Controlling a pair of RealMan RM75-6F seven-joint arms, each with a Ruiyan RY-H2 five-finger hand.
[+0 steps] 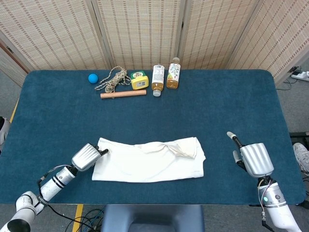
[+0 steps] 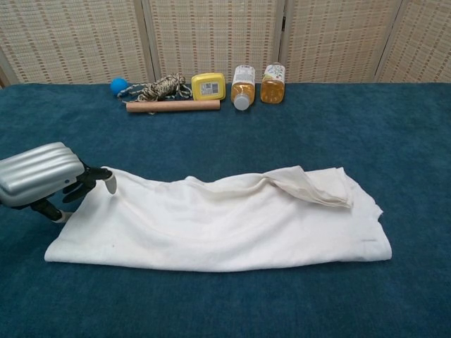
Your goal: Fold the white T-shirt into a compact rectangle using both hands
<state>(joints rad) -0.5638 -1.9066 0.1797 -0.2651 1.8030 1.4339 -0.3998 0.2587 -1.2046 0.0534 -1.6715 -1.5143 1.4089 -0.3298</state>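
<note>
White T-shirt [image 1: 150,161]: we find it folded into a long band, lying flat on the near middle of the blue counter [image 1: 217,106], with a loose flap bunched toward its right end.

Left hand [image 1: 87,157]: we see it at the shirt's far-left corner, its fingers [image 2: 107,180] touching the cloth edge; we cannot tell whether they grasp it.

Right hand [image 1: 254,159]: well right of the shirt, holding nothing, one finger pointing away.

Far edge, left to right: blue ball [image 1: 92,78], rope bundle [image 1: 113,79], wooden stick [image 1: 123,94], yellow box [image 1: 139,80], two bottles [image 1: 158,79].
</note>
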